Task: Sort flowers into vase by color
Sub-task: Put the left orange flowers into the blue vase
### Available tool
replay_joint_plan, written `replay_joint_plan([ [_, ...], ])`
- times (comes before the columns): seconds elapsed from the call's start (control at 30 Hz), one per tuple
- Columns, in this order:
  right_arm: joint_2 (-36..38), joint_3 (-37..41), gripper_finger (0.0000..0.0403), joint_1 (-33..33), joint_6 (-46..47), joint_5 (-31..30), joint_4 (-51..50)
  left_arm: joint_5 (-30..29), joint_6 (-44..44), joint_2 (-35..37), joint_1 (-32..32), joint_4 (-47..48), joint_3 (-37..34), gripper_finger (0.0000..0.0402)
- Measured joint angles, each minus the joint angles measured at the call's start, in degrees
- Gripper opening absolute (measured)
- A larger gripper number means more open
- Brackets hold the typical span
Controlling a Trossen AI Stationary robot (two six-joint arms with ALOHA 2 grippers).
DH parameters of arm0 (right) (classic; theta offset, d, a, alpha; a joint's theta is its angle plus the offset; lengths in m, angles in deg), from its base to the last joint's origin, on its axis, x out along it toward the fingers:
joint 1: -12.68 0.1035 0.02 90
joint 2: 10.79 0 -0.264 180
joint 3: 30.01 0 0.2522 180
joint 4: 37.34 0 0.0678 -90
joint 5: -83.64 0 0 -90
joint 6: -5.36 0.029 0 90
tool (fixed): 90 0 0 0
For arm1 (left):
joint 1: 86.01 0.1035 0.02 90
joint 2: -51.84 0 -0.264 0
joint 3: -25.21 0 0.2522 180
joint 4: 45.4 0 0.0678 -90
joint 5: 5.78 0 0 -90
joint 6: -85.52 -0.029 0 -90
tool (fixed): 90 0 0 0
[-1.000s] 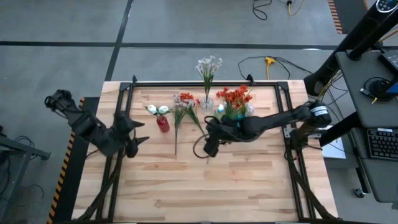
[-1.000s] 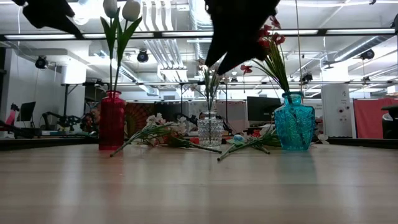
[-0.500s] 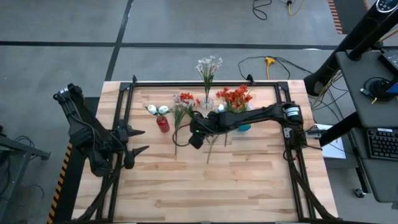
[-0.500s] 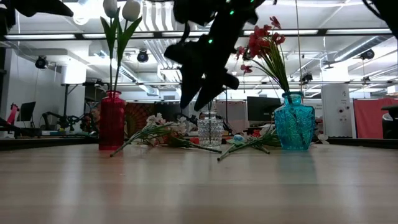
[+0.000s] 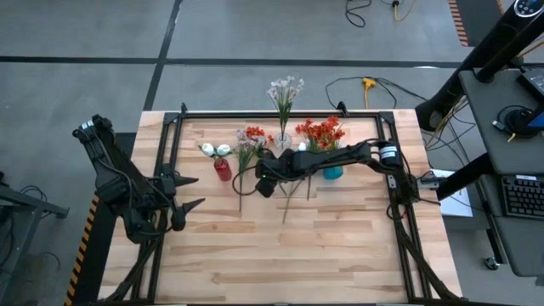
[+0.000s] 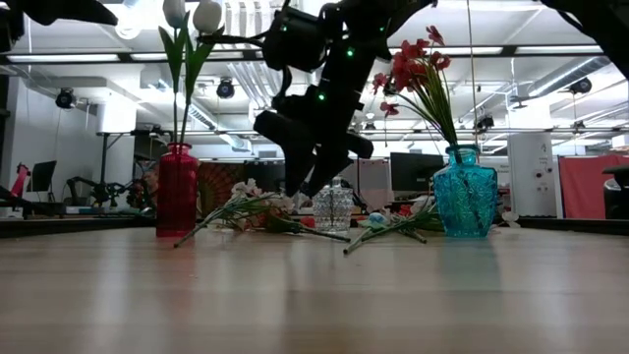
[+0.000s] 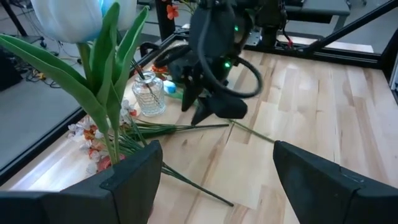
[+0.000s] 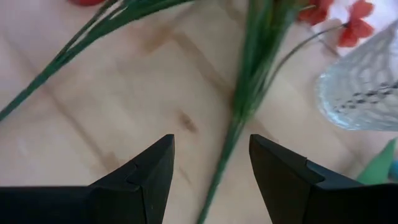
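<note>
Right arm now reaches farther across the table toward the left than a second ago. Right gripper [image 5: 263,181] sits lower in the low view, above the loose flowers [image 5: 246,161] lying between the red vase [image 5: 223,170] and the clear vase [image 5: 283,141]; earlier it was out over bare wood nearer the table's middle. Its fingers stand apart with nothing between them, a green stem [image 8: 231,140] below the gap. Left arm has drawn back from the red vase; left gripper [image 5: 189,192] open at the table's left side.
</note>
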Motion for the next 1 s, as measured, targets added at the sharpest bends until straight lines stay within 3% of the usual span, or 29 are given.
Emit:
replay_joint_plan([
  [0.17, 0.0, 0.2, 0.0209, -0.7, 0.1, 1.2, 0.2, -0.8, 0.0, 0.0, 0.0, 0.2, 0.0, 0.0287],
  [0.5, 0.0, 1.4, 0.0266, -0.6, -1.0, -0.1, 5.3, -1.5, 0.0, 0.0, 0.0, 0.8, 0.0, 0.0287],
  [1.0, 0.0, 7.8, 0.0242, -0.7, -1.5, -1.9, 14.2, -2.6, -0.2, 0.0, 0.0, 1.6, -0.1, 0.0287],
])
